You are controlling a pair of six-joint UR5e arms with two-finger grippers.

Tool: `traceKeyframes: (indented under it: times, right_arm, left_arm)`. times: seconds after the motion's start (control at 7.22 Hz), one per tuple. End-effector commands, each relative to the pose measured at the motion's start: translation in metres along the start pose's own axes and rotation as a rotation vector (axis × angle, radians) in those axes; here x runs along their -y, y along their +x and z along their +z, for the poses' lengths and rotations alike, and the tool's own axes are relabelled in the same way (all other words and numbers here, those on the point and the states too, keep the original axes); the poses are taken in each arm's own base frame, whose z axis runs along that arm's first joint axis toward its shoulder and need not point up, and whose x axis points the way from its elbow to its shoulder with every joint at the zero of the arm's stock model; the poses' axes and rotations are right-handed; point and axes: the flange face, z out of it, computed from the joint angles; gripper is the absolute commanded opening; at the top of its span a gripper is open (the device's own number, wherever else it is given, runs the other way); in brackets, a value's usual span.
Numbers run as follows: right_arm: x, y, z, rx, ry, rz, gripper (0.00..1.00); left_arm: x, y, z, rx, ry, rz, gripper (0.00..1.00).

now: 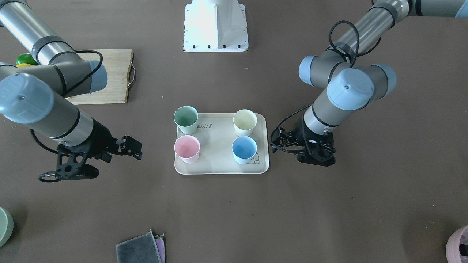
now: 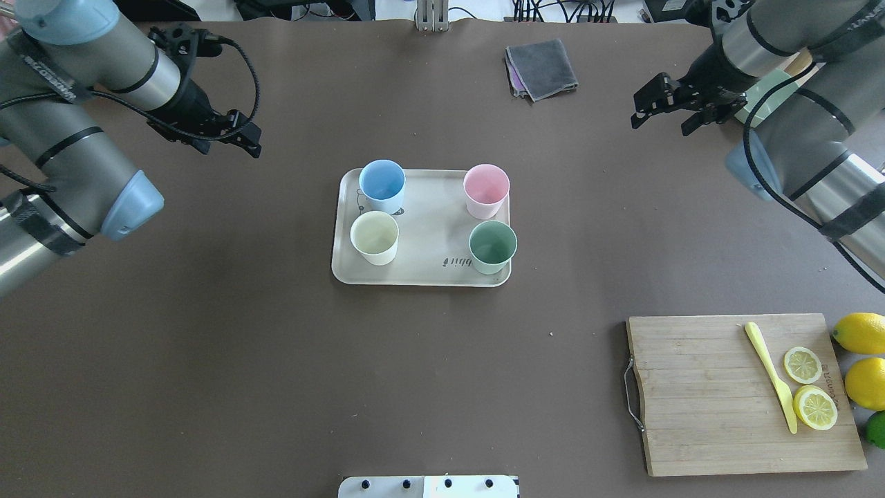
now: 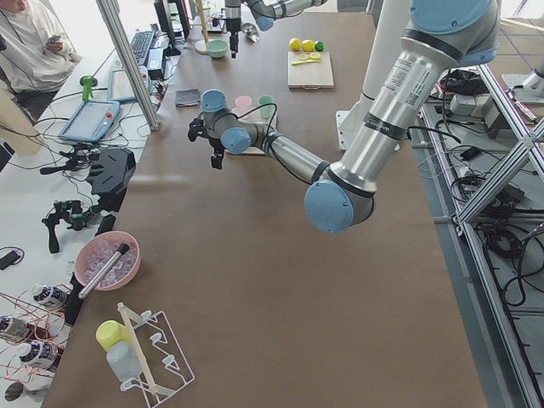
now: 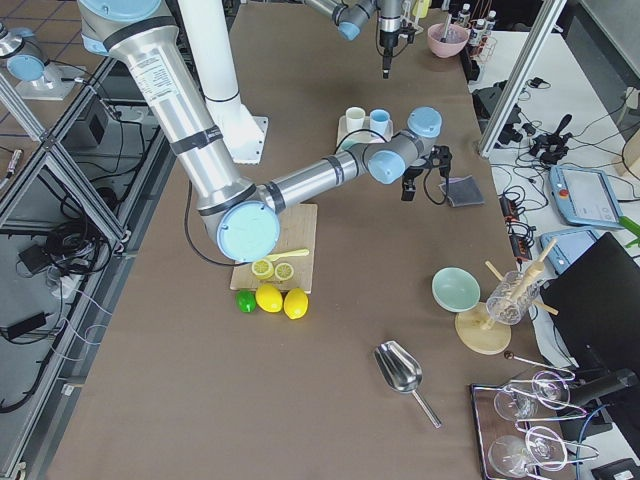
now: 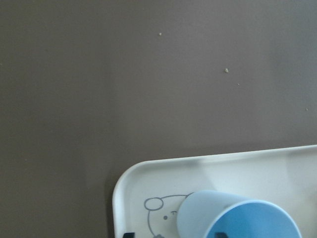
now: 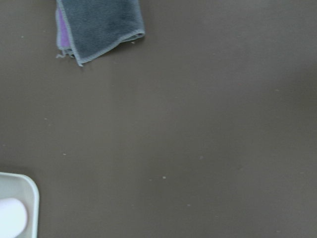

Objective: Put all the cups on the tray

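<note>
Since the sage-green cup (image 2: pixel 492 245), cream cup (image 2: pixel 374 236), pink cup (image 2: pixel 486 188) and blue cup (image 2: pixel 382 183) all stand on the Rabbit tray (image 2: pixel 432 221), left pincer (image 2: pixel 247 138) and right pincer (image 2: pixel 660 124) hang released, empty.

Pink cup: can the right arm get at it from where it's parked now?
Probably yes. The pink cup stands at the tray corner nearest the right end effector, only bare table lies between them, and the green cup beside it stands apart, leaving room for the fingers.
</note>
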Motion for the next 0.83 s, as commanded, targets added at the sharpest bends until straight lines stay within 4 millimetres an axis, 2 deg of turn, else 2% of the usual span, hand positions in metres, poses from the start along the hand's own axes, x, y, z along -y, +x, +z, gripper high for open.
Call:
traceKeyframes:
  times: [0.0,0.28,0.42,0.55,0.69]
  right_arm:
    - [-0.024,0.104,-0.031,-0.033,0.017,-0.048,1.0]
    - [-0.05,0.182,-0.046,-0.052,0.008,-0.057,1.0]
    - [-0.064,0.215,-0.051,-0.067,0.006,-0.069,1.0]
    - [-0.075,0.229,-0.059,-0.073,0.014,-0.08,1.0]
    - [-0.081,0.237,-0.051,-0.095,0.003,-0.086,1.0]
  left_arm:
    - [-0.035,-0.117,-0.042,0.025,-0.025,0.046,0.98]
    - [-0.076,-0.223,-0.066,0.079,-0.032,0.083,0.98]
    - [-0.096,-0.263,-0.081,0.1,-0.025,0.101,0.98]
    - [-0.117,-0.285,-0.08,0.118,-0.04,0.107,0.98]
    - [-0.137,-0.291,-0.082,0.125,-0.046,0.095,0.98]
